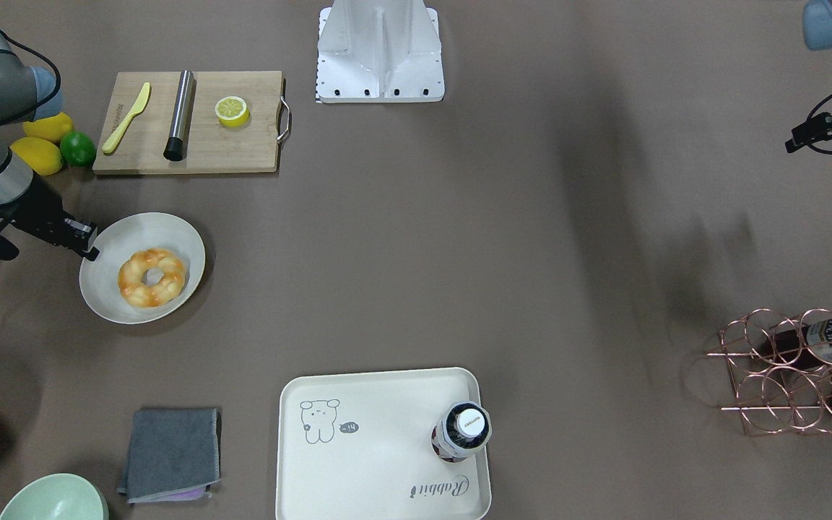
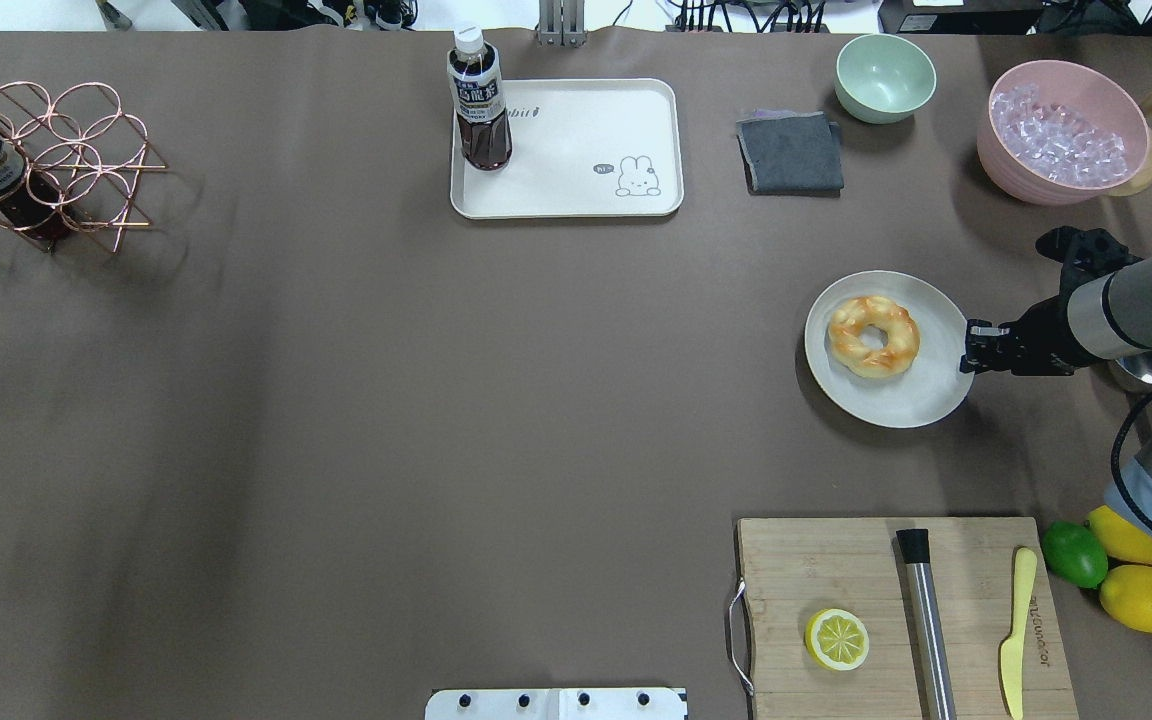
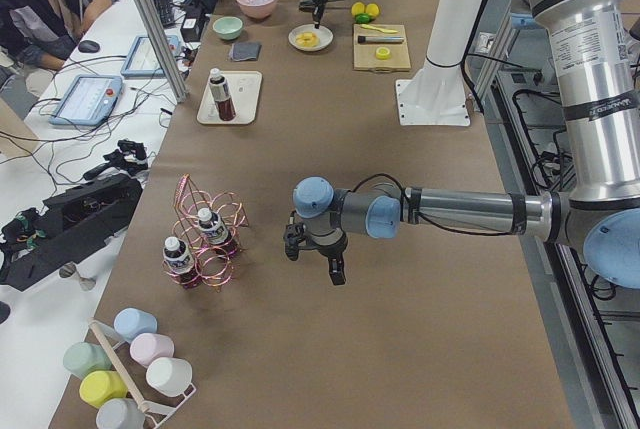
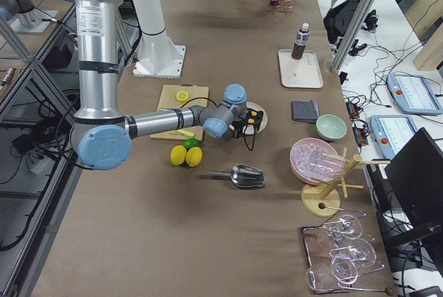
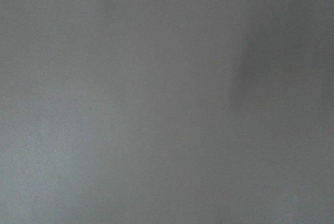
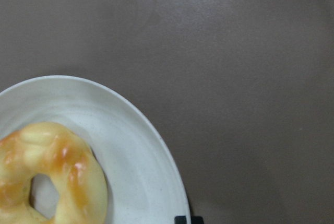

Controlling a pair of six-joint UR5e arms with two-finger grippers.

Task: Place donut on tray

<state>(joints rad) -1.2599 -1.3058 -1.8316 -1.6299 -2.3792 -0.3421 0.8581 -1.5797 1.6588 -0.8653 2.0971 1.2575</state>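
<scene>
Donut (image 2: 873, 336): on plate (image 2: 921, 400), well apart from tray (image 2: 576, 190); right end effector (image 2: 968, 350): at plate rim; left end effector (image 3: 330, 264): over desk (image 2: 436, 400); the right is closed, but I cannot tell whether the left is open.

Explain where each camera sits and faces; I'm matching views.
Front-facing: across the table, looking down toward the robot's base; right gripper at left.
Overhead: behind the robot, looking forward and down; right arm at right.
Exterior left: table's left end; left arm near.
Exterior right: opposite end; right arm near.
Left wrist: bare table only.
Right wrist: down on donut and plate; fingertip at bottom edge.
Shared: front-facing and overhead both show donut on plate, tray apart.
</scene>
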